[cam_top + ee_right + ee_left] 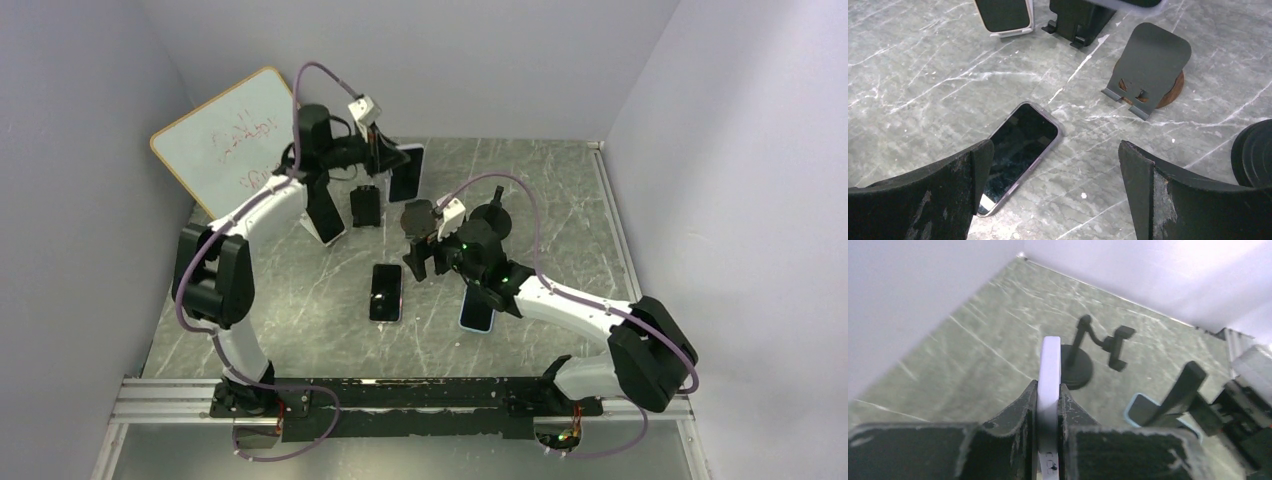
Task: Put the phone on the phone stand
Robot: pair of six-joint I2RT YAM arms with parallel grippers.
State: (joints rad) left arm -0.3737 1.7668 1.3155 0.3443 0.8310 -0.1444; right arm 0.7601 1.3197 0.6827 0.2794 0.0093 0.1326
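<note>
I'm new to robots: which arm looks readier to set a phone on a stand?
Left, likely: the left gripper is shut on a white-edged phone near the black stand; the right gripper hangs open over a flat phone.

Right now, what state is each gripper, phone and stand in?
left gripper: shut on the held phone, lifted, edge-on.
right gripper: open, empty.
dark phone: flat, screen up, untouched.
blue-cased phone: flat, partly hidden.
propped phone: leaning on a white stand.
black stand: empty.
wood-base stand: upright, empty.
gooseneck stand: upright, clamp empty.
</note>
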